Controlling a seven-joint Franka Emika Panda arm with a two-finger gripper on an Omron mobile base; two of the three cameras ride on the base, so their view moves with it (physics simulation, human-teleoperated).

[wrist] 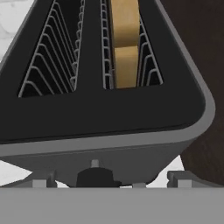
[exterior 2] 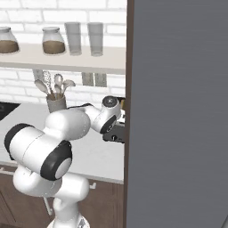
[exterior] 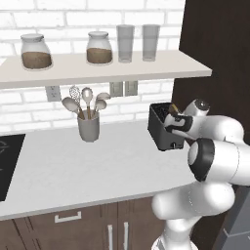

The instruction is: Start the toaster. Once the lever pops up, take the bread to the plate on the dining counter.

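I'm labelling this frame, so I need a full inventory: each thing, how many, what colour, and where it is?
toaster: one, dark grey-black, right end of the counter beside the dark wall panel
bread: one slice, tan, standing in the toaster's right slot in the hand view; the left slot holds nothing
crock: one, grey, mid-counter by the brick wall, holding spoons and a whisk
jars: two, clear with brown contents, on the shelf
glasses: two, clear, on the shelf right of the jars
shelf: one, white, on the wall
counter: one, white, over brown cabinets
cooktop: one, black, left edge of the counter
outlets: grey, on the wall under the shelf
arm: one, white, reaching to the toaster
tool: one, open, at the toaster's near end
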